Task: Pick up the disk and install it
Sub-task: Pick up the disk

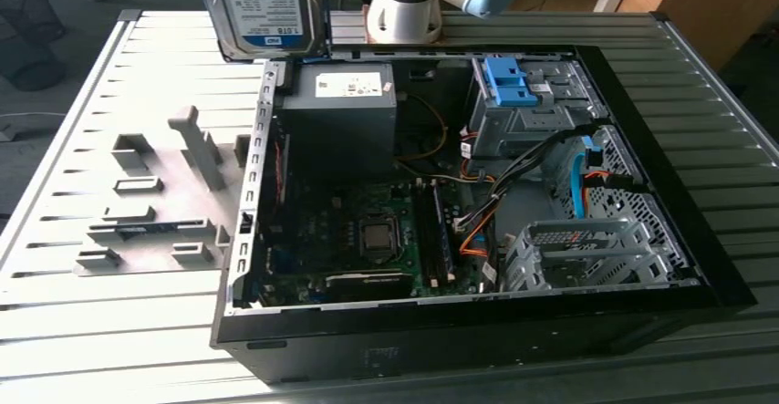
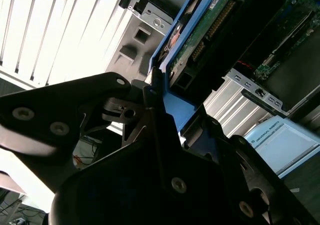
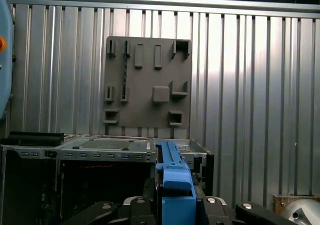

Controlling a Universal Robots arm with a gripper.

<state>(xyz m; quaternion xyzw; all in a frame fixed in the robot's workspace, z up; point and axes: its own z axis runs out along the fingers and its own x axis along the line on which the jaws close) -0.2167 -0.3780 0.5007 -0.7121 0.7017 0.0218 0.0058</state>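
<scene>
Exterior view: your disk [image 1: 270, 7] hangs at eleven o'clock of the open case [image 1: 487, 338], which sits on the slatted table [image 1: 73, 331], with the fixture plate [image 1: 152, 212] at nine. In the first wrist view, your gripper [image 3: 176, 200] clamps the disk's carrier.

an open black computer case [image 1: 700, 240] lies on a slatted metal table [image 1: 73, 331], across the centre and right of the exterior view. inside it, a grey power supply [image 1: 347, 103] sits upper centre, a motherboard [image 1: 365, 240] below it, and a blue bracket [image 1: 509, 80] upper right. a grey slotted fixture plate [image 1: 152, 203] lies at left, beside the case.
</scene>
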